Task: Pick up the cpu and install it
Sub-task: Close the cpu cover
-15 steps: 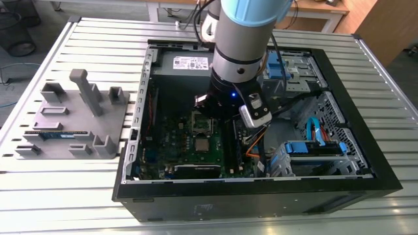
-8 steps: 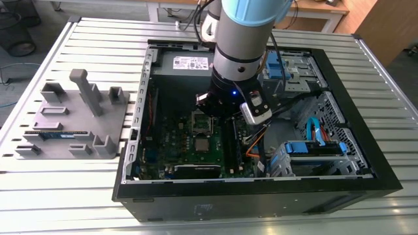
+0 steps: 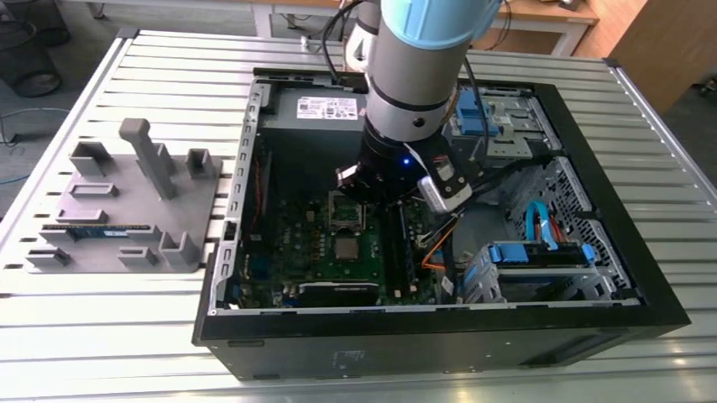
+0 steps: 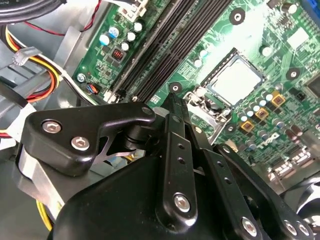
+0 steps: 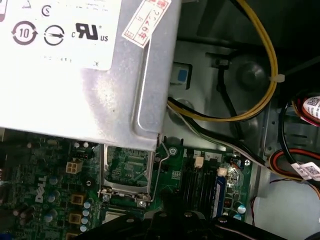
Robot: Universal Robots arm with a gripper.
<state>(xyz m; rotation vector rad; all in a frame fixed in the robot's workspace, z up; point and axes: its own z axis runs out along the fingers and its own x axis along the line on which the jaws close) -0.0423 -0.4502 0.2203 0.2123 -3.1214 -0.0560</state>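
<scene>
The claw (image 4: pixel 173 102) is hanging inside the open computer case (image 3: pixel 448 336), its fingers drawn together to a point and gripping nothing, so far as the second wrist view is showing. In the exterior view it is hovering above the motherboard (image 3: pixel 302 252), over the raised socket frame (image 3: pixel 348 210) and just beside the dark memory slots (image 4: pixel 165 50).

The cpu (image 4: pixel 235 80) is lying flat in its socket on the board, silver top facing up, with the frame standing open at its edge. In the exterior view the chip (image 3: pixel 348 246) is sitting a little nearer the case's front wall than the claw, below it and apart from it. In the second wrist view it is resting just past the fingertips, with the frame's hinge between them. In the first wrist view its pale top (image 5: pixel 117 217) is peeking out next to the claw's dark body (image 5: pixel 167 200), under the open frame (image 5: pixel 126 170) and the power supply (image 5: pixel 75 65).

The chip is looking light, thin and rigid. Its polished lid is likely to be slippery, and its underside contacts are probably delicate, so the safest hold would be on two opposite edges at the pale rim, keeping it level and squeezing gently.

A grey parts tray (image 3: pixel 123 210) is standing on the exterior view's left, outside the case.
</scene>
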